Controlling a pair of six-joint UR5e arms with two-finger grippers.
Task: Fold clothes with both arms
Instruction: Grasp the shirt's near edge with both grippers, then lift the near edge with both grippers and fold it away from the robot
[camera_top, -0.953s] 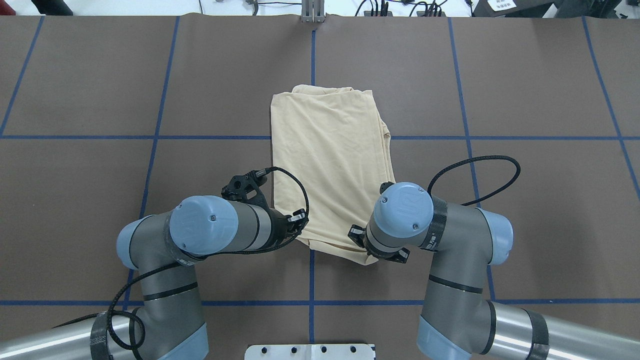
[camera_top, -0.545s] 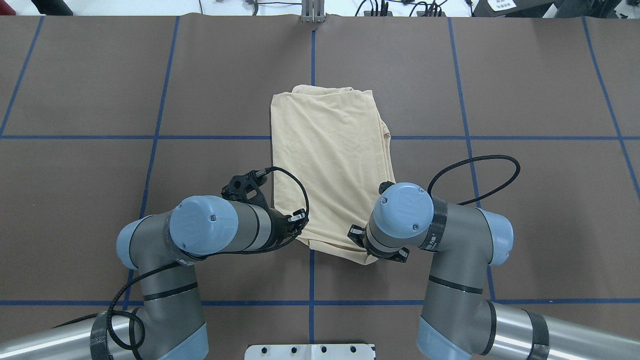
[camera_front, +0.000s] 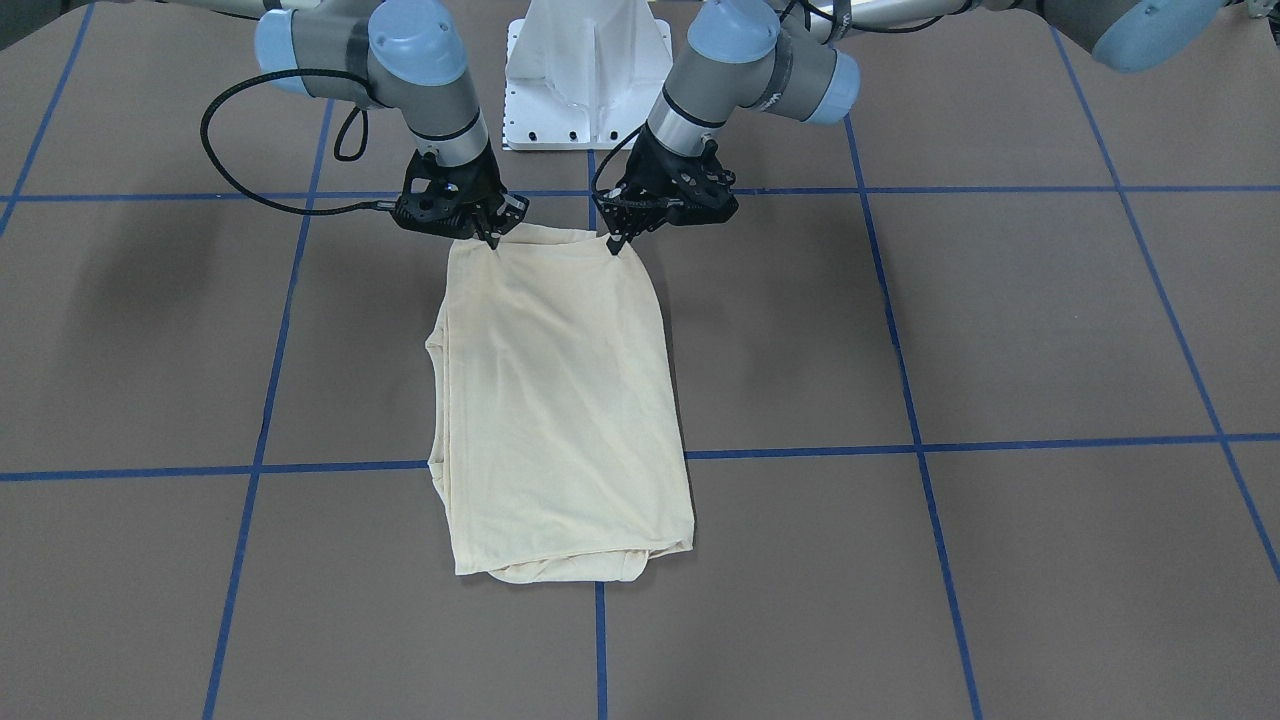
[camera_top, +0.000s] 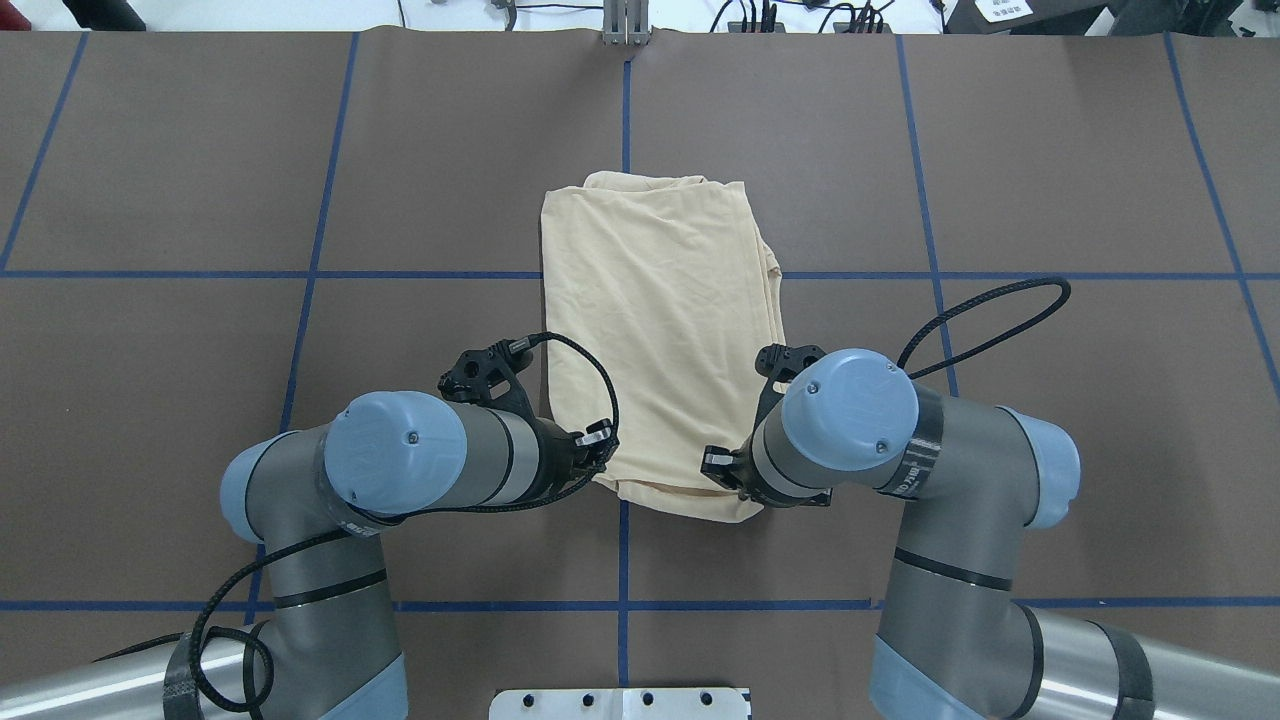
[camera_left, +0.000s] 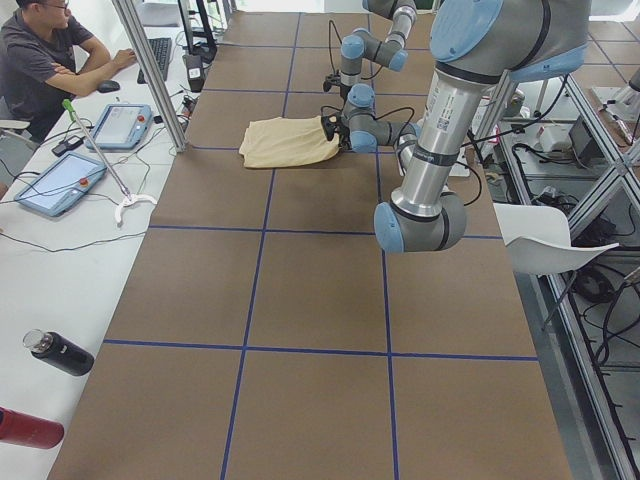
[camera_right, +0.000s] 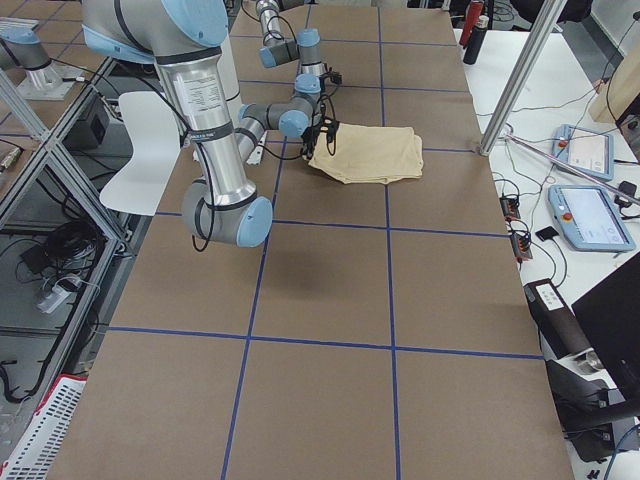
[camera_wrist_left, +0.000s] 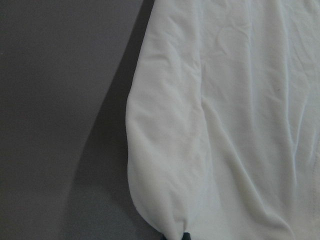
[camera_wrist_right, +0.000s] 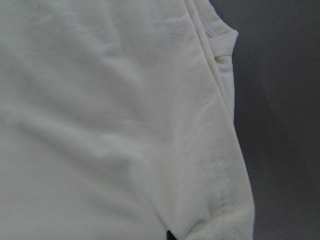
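Note:
The clothes are one pale cream shirt folded into a long rectangle at the table's middle, also seen in the overhead view. No print shows. My left gripper is shut on the shirt's near corner on my left side. My right gripper is shut on the other near corner. Both corners are pinched and drawn up slightly. In the left wrist view the cloth narrows to a black fingertip at the bottom edge; the right wrist view shows stitched cloth doing the same. Overhead, the wrists hide the fingertips.
The white pedestal base stands just behind the grippers. A black cable loops out from the right wrist. Blue tape lines cross the brown table. A person sits at a side desk with tablets and bottles.
My right arm has risen a little and its gripper has turned slightly. The left arm has risen slightly. The shirt's near edge has drawn a little away from me.

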